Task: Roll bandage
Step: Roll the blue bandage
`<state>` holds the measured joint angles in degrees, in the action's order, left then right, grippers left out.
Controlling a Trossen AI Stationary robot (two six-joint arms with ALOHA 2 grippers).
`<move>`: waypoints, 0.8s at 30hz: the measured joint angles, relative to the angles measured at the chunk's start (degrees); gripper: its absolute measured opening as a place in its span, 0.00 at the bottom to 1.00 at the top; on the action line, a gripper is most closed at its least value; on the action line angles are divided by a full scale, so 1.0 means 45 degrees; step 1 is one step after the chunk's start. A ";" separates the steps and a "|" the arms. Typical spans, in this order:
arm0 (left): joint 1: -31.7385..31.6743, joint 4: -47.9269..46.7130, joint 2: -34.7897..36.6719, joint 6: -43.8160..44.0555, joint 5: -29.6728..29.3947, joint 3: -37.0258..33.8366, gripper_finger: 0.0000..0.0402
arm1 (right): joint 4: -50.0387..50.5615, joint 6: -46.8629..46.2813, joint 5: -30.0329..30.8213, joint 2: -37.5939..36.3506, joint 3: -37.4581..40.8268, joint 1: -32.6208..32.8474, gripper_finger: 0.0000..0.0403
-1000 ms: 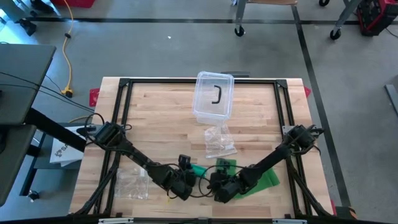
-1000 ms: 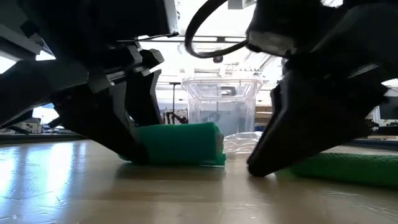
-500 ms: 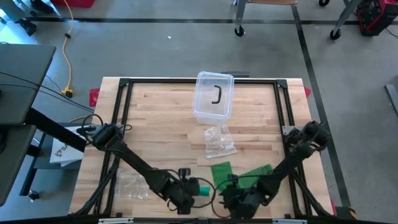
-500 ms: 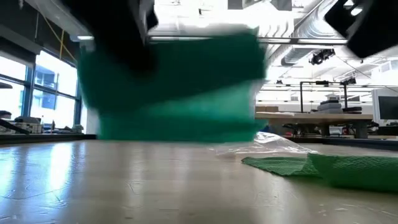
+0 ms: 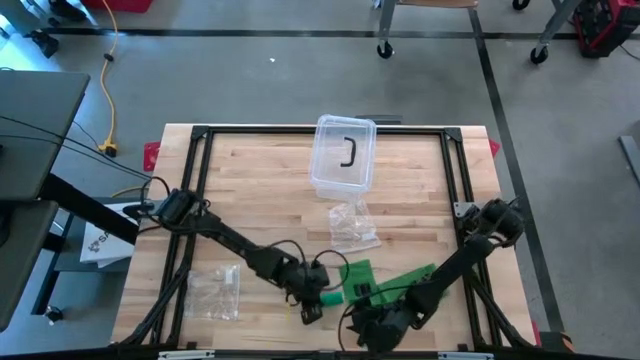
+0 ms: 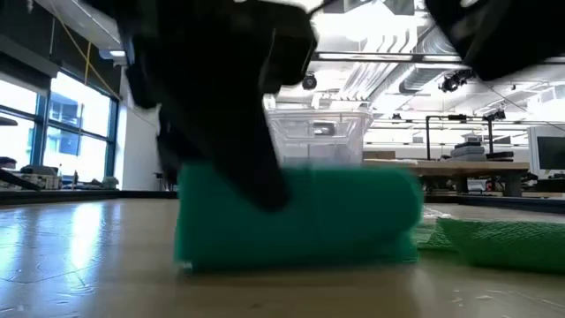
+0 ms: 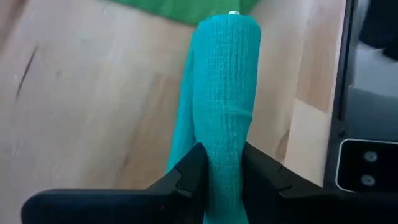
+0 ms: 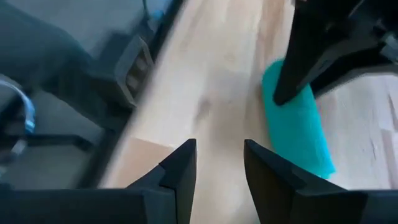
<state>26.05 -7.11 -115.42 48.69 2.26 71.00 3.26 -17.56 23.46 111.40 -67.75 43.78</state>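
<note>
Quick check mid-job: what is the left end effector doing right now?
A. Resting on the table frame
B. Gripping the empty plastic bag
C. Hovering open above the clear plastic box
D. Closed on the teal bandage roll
D: in the left wrist view the left end effector has its two fingers pinched against either side of the teal bandage roll, near the table's front edge.

A pale wooden counter (image 5: 250, 190) stands on a grey concrete floor (image 5: 250, 90) crossed by dark tape lines. A yellow cable (image 5: 107, 90) trails left. Tall windows (image 6: 53, 132) and bright ceiling lights (image 6: 353, 22) fill the room behind.
</note>
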 joint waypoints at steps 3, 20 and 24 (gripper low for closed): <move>-0.0129 0.0572 0.0794 0.0164 -0.0102 -0.0774 0.17 | -0.0031 0.0678 0.0032 0.0165 0.0000 -0.0310 0.31; -0.1927 1.1606 0.3438 0.3980 0.2064 -0.9512 0.14 | -0.0588 0.2859 -0.2100 -0.0200 -0.0005 -0.2031 0.31; -0.2413 1.2486 0.3494 0.4573 0.2094 -1.0543 0.14 | -0.0234 0.3353 -0.0816 -0.0099 -0.0005 -0.3000 0.31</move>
<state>15.19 49.08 -99.70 69.27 11.68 23.56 2.21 -2.47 19.78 110.95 -67.77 30.28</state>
